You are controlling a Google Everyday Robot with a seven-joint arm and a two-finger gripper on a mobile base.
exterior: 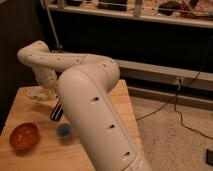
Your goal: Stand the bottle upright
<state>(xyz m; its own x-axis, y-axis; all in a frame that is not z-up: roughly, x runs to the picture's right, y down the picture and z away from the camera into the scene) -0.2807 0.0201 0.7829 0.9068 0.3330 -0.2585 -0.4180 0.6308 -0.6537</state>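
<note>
The pale translucent shape over the far left of the wooden table (30,157) is part of my gripper; I cannot tell whether the bottle is lying or upright. My gripper (50,94) hangs from the white wrist, largely hidden behind my forearm. It is shut, and whether it touches the bottle I cannot tell. My big white arm (95,115) crosses the foreground and covers the table's right part.
A small blue cup (63,131) stands near the table's middle, with a dark oblong object (56,111) just behind it. A red-orange bowl (25,136) sits front left. Shelving and cables run along the back wall, and speckled floor lies to the right.
</note>
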